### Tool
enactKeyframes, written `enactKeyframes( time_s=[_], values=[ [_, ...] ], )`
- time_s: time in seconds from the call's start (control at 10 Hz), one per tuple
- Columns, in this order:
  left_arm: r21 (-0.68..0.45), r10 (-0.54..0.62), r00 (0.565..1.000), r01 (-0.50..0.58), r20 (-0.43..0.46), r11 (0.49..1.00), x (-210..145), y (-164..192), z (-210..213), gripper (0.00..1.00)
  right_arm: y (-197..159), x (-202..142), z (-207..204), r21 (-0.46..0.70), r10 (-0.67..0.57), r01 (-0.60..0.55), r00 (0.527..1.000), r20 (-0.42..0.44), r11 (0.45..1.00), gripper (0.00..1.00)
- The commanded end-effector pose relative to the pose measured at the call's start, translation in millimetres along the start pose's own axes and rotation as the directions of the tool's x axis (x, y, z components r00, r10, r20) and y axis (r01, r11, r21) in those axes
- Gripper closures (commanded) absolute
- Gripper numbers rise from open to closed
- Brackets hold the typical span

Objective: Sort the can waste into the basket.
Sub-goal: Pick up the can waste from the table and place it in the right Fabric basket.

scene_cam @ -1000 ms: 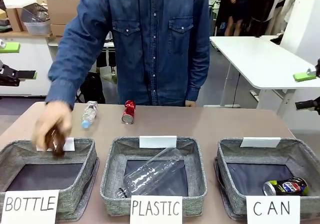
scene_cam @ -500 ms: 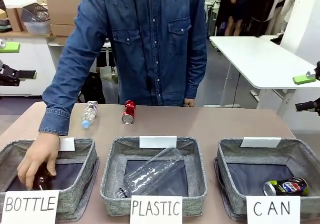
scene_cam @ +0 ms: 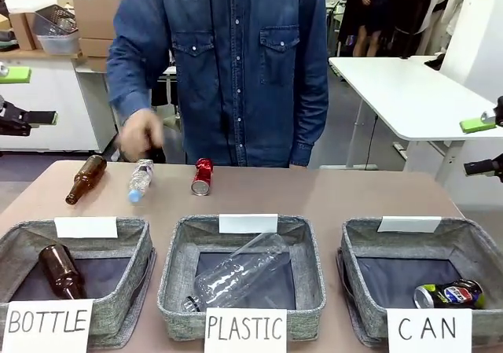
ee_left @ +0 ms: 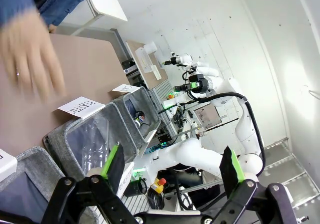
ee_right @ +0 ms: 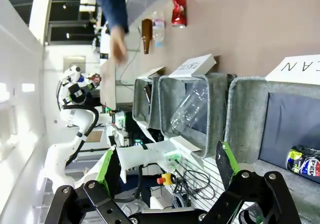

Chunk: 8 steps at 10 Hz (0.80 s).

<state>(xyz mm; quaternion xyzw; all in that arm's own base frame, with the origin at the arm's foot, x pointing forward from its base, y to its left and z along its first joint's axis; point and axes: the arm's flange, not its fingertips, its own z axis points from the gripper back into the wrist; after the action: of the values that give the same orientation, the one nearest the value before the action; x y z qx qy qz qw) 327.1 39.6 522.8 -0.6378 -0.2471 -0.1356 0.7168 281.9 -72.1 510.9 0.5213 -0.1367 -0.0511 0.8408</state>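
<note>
The person's hand point(scene_cam: 142, 136), which was down inside the BOTTLE bin point(scene_cam: 135, 252) half a second ago, is now raised and blurred over the table's far edge, open and empty. A brown bottle point(scene_cam: 61, 271) lies in that bin where the hand was. A second brown bottle point(scene_cam: 85, 179), earlier behind the sleeve, is in sight beside the small plastic bottle point(scene_cam: 141, 180). The red can point(scene_cam: 203, 176) has not moved from the table's far side. The black can point(scene_cam: 449, 294) stays in the CAN basket point(scene_cam: 357, 247). The left gripper point(ee_left: 172, 161) and right gripper point(ee_right: 166, 165) remain spread wide, holding nothing.
</note>
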Motion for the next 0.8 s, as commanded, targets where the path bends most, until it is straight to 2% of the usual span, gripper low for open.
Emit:
enactKeyframes(
  time_s=[0.0,0.5,0.6,0.7],
  values=[
    [-0.019,-0.022,1.0,0.022,0.011,1.0,2,-1,-2,0.0,-3,1,2,-0.01,0.013,-0.013,1.0,0.004,1.0,0.0],
    [0.0,0.0,1.0,0.0,0.0,1.0,0,0,0,0.0,-3,1,2,-0.01,0.013,-0.013,1.0,0.004,1.0,0.0],
    [0.096,-0.07,0.997,0.072,-0.019,0.993,10,-11,-16,0.0,-3,1,2,-0.01,0.013,-0.013,1.0,0.004,1.0,0.0],
    [0.136,-0.075,0.991,0.09,-0.111,0.987,24,-14,-40,0.0,-3,1,2,-0.01,0.013,-0.013,1.0,0.004,1.0,0.0]
  ],
)
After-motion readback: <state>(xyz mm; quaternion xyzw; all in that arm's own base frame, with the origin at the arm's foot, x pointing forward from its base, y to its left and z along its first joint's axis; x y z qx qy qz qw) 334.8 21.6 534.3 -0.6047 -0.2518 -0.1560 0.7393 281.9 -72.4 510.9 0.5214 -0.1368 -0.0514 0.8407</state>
